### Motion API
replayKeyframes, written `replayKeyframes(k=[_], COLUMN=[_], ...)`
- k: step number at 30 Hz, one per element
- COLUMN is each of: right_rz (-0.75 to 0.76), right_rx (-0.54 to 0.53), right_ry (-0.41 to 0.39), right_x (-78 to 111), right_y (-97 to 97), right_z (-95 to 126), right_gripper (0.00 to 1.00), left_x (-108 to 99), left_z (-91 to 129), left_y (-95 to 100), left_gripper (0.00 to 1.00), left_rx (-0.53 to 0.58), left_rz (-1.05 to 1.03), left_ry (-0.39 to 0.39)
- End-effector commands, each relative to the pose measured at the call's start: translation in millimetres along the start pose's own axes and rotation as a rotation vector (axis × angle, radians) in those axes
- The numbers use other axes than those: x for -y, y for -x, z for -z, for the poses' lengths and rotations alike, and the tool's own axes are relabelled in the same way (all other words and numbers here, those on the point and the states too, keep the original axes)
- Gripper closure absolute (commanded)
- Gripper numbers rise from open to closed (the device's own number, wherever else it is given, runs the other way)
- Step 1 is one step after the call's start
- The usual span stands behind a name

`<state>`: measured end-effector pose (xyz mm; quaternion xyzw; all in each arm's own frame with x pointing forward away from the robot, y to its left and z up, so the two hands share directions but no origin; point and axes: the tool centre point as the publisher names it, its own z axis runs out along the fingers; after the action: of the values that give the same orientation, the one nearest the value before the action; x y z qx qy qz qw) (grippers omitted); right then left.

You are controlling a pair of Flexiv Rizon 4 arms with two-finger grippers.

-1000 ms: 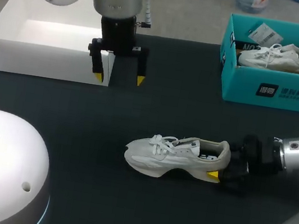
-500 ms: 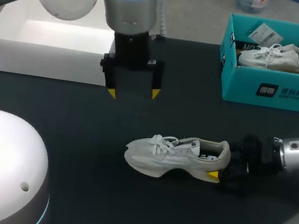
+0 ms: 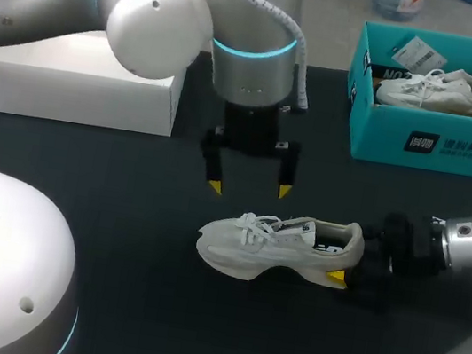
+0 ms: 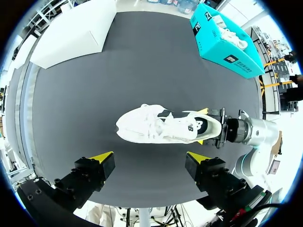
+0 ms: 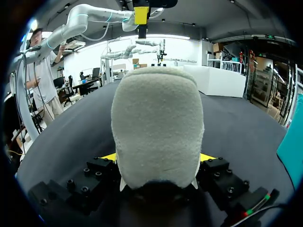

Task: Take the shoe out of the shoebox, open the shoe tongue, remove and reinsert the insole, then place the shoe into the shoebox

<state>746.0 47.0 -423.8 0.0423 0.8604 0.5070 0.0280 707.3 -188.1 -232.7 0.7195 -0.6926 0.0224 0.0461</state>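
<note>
A white sneaker (image 3: 275, 244) stands upright on the dark table, toe pointing left. My right gripper (image 3: 350, 265) is shut on its heel; in the right wrist view the grey heel (image 5: 158, 118) fills the space between the right gripper's (image 5: 158, 160) yellow-tipped fingers (image 5: 109, 156). My left gripper (image 3: 249, 187) hangs open just behind the laces, above the table. From the left wrist view the sneaker (image 4: 163, 126) lies ahead of the open left gripper (image 4: 150, 157), apart from it. The white shoebox (image 3: 80, 85) stands at the back left, partly hidden by my left arm.
A teal shoebox (image 3: 430, 140) at the back right holds another white shoe (image 3: 443, 89) and a paper tag. Bare dark tabletop (image 3: 161, 309) stretches in front of the sneaker and between the two boxes.
My left arm has swung from the white shoebox's front corner rightward and toward the sneaker, its fingers still spread. The right gripper and the sneaker have stayed put.
</note>
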Motion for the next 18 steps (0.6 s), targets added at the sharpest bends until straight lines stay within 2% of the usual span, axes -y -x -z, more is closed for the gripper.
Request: replayKeyframes(k=[1,6,10,18], right_rz=[-0.001,-0.001,-0.001,-0.001], right_rx=[0.001,0.001,0.001,0.001], right_ry=[-0.004,-0.004,-0.004,-0.004], right_x=[-0.4,-0.4,-0.4,-0.4], right_y=[-0.1,-0.1,-0.1,-0.1], right_z=[-2,-2,-2,-2], right_gripper=[1.00,1.00,1.00,1.00], left_x=[5,1,-4,5], left_z=[-12,-24,-38,-69], left_y=[-27.8,-47.5,-67.0,-91.8], left_gripper=[0.00,0.00,0.00,0.00], left_rx=[0.019,0.034,0.090,0.179], left_rz=[-0.012,-0.042,-0.081,-0.139], left_ry=[0.016,0.009,-0.007,-0.027])
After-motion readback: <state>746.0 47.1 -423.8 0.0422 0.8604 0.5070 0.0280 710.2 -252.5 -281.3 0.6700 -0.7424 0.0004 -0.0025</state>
